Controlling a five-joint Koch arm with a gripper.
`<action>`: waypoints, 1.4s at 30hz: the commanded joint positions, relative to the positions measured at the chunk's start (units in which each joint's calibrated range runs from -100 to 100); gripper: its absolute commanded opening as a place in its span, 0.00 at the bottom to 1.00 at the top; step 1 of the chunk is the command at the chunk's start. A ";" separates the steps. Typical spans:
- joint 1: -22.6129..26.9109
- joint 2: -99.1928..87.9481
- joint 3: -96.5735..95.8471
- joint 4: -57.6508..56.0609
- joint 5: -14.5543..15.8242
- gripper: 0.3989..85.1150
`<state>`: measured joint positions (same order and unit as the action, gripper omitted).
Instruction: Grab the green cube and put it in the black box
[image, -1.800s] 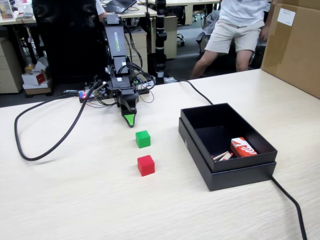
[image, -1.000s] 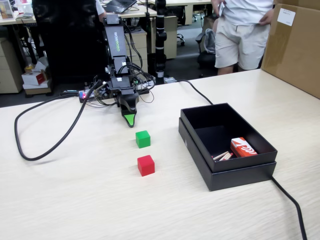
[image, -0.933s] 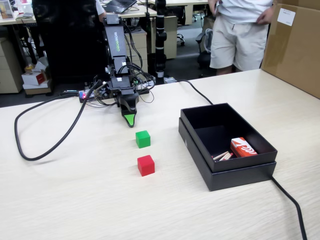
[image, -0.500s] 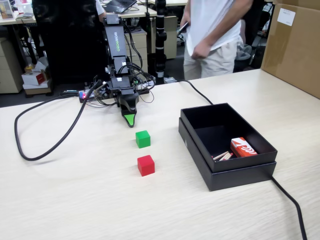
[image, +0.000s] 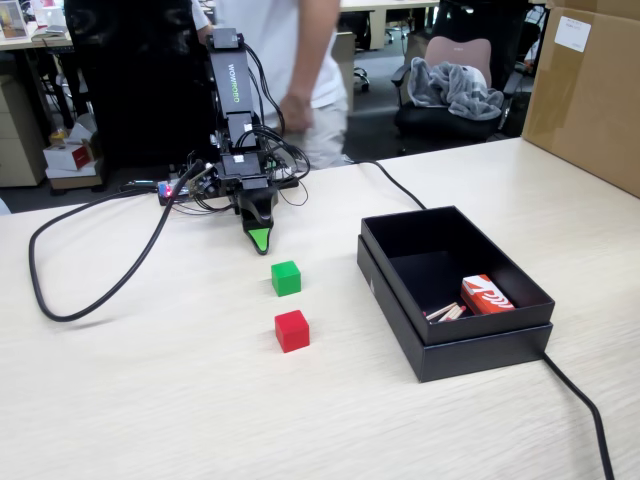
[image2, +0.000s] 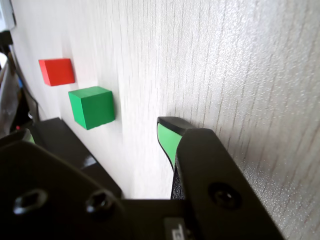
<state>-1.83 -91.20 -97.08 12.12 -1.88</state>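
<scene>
Green cube (image: 286, 278) found on the desk (image: 150, 380), resting flat, free on all sides, untouched. Red cube (image: 292, 330) just beside it on the near side in the fixed view, apart by a narrow gap. Black box (image: 400, 300) well off to the right in that view, open-topped, low-walled, already holding a red-and-white carton (image: 486, 295) and a few pale sticks (image: 445, 313) at its near right end; remaining floor bare.

Hand (image: 259, 240) poised low over the desk, just short of the green cube on its far side, holding nothing. In the wrist view, green-faced finger (image2: 165, 140) clear at centre, second finger only glimpsed at the left edge (image2: 29, 136), with a wide span between: judged spread apart, cube (image2: 92, 107) ahead and not yet between them.

Handling, judged from appearance: solid, rigid block, light, no risk of crushing or breakage. Matte faces likely to offer fair friction; sharp edges and flat sides suited to a parallel pinch. Recommended hold: two opposite vertical faces, mid-height, fingers square to the faces to avoid twisting out. Faces turned away from the red cube preferred, since the narrow gap leaves little room for a fingertip. Cable (image: 580, 400) beside the box noted; no obstruction to the cube
</scene>
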 joint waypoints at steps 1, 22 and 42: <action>0.00 1.07 -0.29 0.88 -0.05 0.57; 1.56 -7.20 4.69 -16.22 1.37 0.56; 2.78 14.03 44.77 -53.54 5.47 0.55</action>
<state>0.95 -82.01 -58.74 -37.05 2.76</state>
